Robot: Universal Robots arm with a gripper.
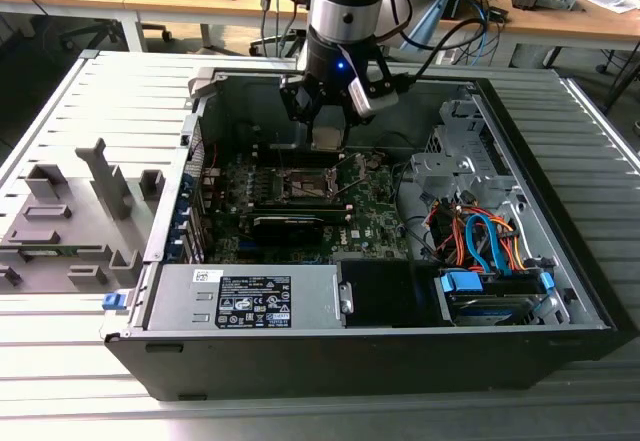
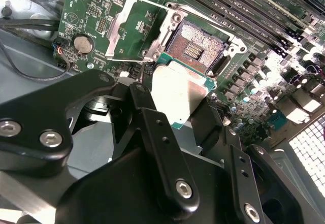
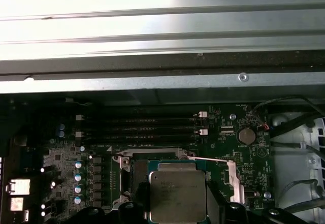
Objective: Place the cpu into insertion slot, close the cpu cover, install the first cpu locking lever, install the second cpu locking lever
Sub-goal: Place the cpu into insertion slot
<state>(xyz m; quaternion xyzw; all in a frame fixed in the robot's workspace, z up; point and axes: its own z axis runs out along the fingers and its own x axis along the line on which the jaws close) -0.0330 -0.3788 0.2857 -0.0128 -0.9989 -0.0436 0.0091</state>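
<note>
On the slatted tabletop (image 1: 60, 381) lies an open computer case (image 1: 300, 366). Inside it, the pincer (image 1: 327, 133) pinches the cpu (image 2: 177, 94) by its edges, above the bare slot (image 2: 199, 49). The cover (image 2: 122, 26) lies flipped open beside the slot.

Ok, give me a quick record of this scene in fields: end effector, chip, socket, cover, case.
end effector: shut on the chip, inside the computer case
chip: held above the board, close by the socket, silvery face showing, not seated
socket: empty, contacts exposed
cover: open, lying clear of the socket
computer case: side panel off, lying flat
</note>
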